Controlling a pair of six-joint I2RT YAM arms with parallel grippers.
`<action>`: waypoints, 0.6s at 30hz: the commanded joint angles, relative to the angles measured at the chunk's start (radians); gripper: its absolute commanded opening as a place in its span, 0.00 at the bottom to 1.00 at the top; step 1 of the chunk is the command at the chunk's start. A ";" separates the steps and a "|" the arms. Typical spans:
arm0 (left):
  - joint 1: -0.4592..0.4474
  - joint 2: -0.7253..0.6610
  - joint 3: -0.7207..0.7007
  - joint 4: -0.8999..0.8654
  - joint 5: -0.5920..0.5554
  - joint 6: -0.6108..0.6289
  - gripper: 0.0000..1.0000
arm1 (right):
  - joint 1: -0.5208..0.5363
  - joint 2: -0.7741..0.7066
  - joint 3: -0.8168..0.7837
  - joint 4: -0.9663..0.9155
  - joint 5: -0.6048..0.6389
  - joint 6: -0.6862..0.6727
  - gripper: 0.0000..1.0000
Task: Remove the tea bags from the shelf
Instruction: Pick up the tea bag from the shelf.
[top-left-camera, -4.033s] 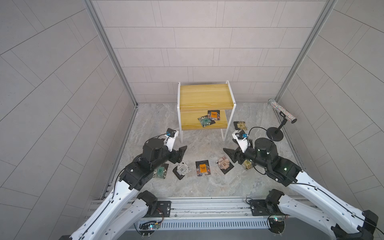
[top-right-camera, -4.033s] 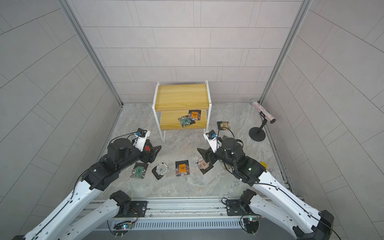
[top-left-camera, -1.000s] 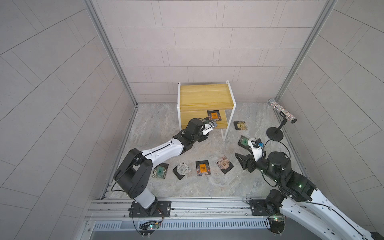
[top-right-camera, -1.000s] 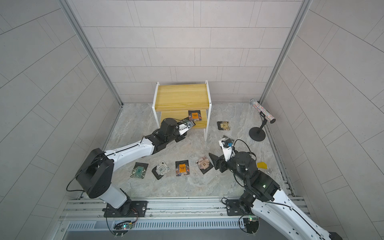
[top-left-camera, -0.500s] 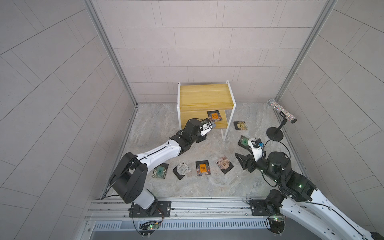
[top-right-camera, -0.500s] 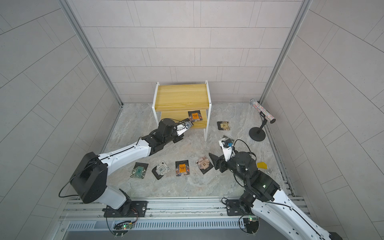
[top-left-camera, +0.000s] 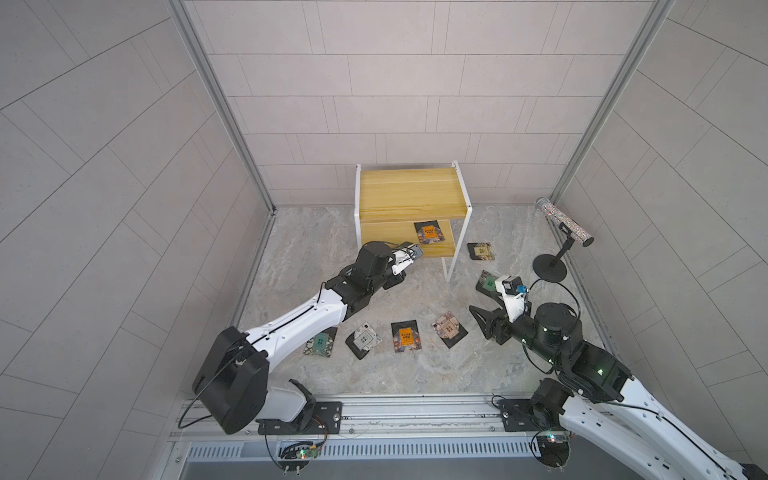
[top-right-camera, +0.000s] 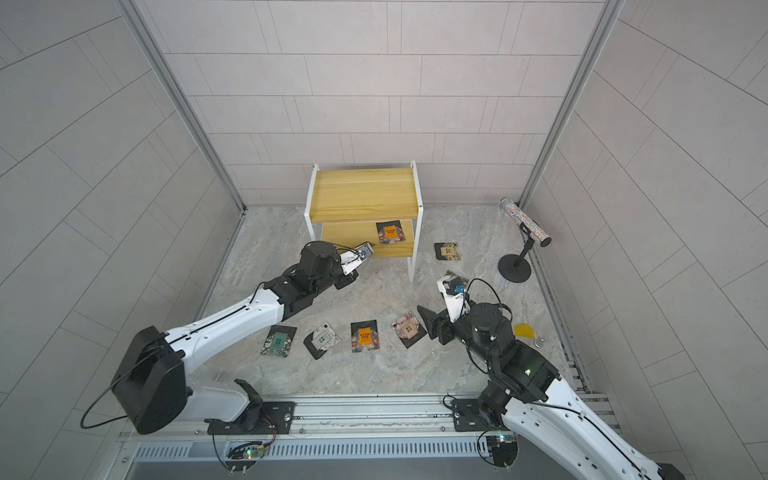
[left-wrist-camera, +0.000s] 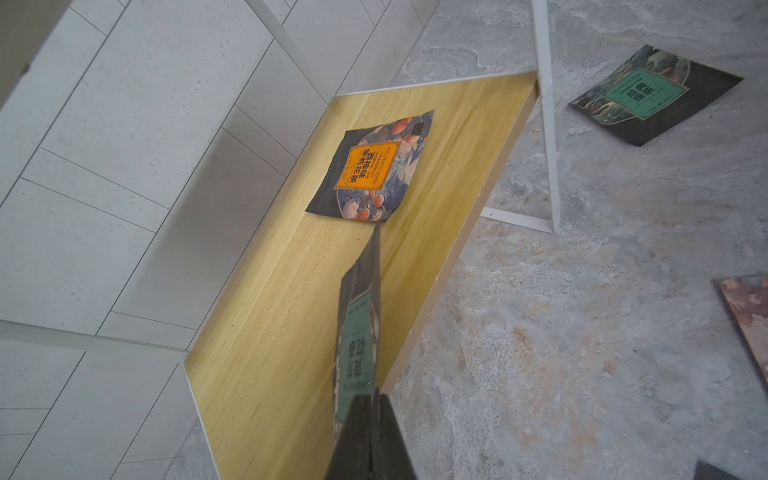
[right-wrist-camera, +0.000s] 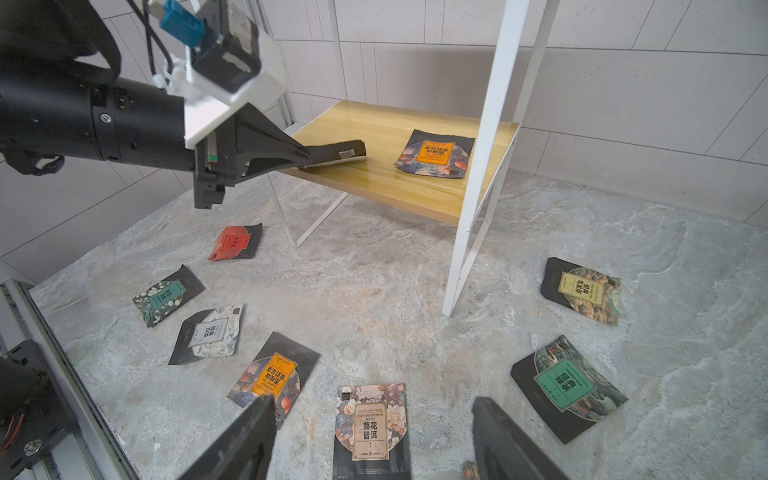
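Against the back wall, at the upper middle of both top views, stands the shelf (top-left-camera: 409, 195) (top-right-camera: 361, 195). One orange-label tea bag (top-left-camera: 430, 232) lies flat on its lower board, toward the right side of that board as the top views show it.

The left gripper (right-wrist-camera: 305, 160) reaches in from the lower left to the board's front edge, jaws pinched tight on a green-label tea bag (left-wrist-camera: 359, 332) (right-wrist-camera: 340, 151). The left wrist view shows this bag edge-on, its far corner close to the orange one's corner. From the right wrist view it sits low over the board, and I cannot tell whether it touches the wood.

The right gripper (right-wrist-camera: 372, 400) hangs at the lower right of the top views, above the floor, jaws spread wide with nothing between them.

A row of four tea bags (top-left-camera: 405, 336) lies on the floor below the shelf in the frame. Two more tea bags (top-left-camera: 481, 251) lie to its right. A red tea bag (right-wrist-camera: 235, 243) shows beneath the left arm in the right wrist view. A black stand (top-left-camera: 548, 268) with a glittery tube is at the right edge of the floor.
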 joint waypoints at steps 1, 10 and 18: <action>-0.016 -0.070 -0.029 -0.025 0.015 -0.022 0.00 | -0.003 0.001 -0.007 0.015 0.002 0.001 0.78; -0.090 -0.273 -0.072 -0.198 -0.052 -0.075 0.00 | -0.003 0.017 -0.013 0.036 -0.004 0.000 0.78; -0.110 -0.463 -0.105 -0.403 -0.190 -0.168 0.00 | -0.003 0.062 -0.013 0.086 -0.040 0.004 0.78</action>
